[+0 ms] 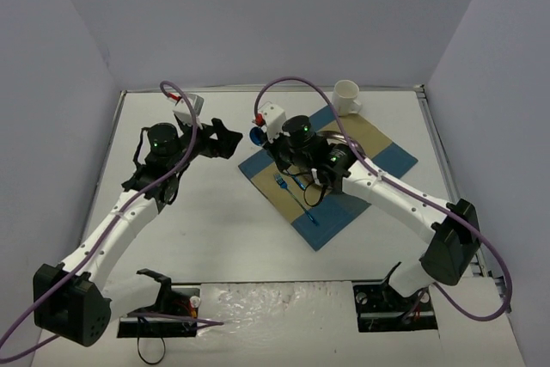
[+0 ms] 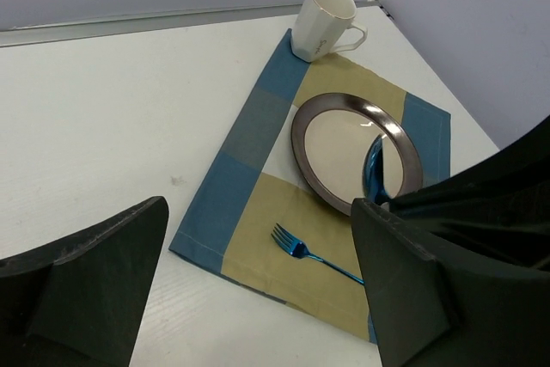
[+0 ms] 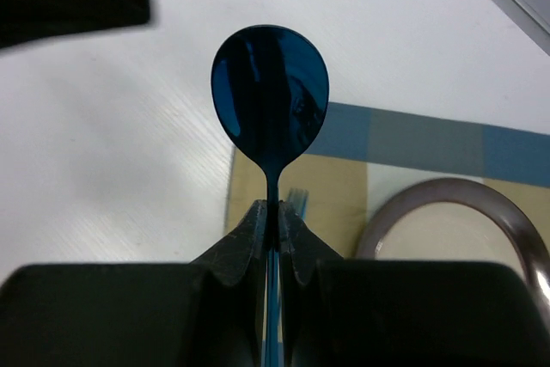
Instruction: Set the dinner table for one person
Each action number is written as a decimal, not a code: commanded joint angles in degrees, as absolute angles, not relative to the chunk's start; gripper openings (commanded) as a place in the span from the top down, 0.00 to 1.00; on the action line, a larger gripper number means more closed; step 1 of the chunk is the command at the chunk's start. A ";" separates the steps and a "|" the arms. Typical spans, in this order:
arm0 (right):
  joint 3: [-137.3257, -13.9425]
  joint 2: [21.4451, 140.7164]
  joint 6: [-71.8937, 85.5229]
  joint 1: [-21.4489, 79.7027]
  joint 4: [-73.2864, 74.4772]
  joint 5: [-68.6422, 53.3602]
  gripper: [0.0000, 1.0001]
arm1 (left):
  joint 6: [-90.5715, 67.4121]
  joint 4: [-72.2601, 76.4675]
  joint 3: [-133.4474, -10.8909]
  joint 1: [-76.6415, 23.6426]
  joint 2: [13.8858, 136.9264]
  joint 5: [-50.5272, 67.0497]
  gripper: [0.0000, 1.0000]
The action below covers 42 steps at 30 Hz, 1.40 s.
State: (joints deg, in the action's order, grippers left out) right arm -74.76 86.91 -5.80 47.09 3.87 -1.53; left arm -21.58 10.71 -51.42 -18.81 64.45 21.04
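One white dinner table [image 1: 215, 229] spreads beneath both arms, walled in lavender-grey. Above it the right gripper [image 3: 273, 211] is clamped on a blue spoon [image 3: 270, 92] over the edge of the checked placemat [image 2: 258, 118]. The left gripper [image 2: 258, 212] hovers nearby, spread wide and empty.

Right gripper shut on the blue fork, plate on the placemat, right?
No: the right gripper is shut on the blue spoon, as the right wrist view shows. The fork lies on the placemat beside the plate.
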 commanded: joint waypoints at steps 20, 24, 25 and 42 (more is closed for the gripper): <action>-75.51 94.99 -32.15 10.84 10.37 0.62 1.00 | -3.76 -2.72 -57.93 -17.23 56.22 -6.32 0.05; -79.20 100.32 -34.73 6.61 10.37 -3.40 1.00 | -3.92 -3.86 -58.53 -17.08 57.24 -6.27 0.05; -80.07 101.77 -35.32 5.45 10.37 -4.34 1.00 | -3.93 -3.95 -58.62 -16.99 57.33 -6.30 0.05; -90.34 119.54 -40.60 0.35 10.05 -8.56 1.00 | -4.07 -4.80 -59.24 -12.45 58.85 -5.45 0.04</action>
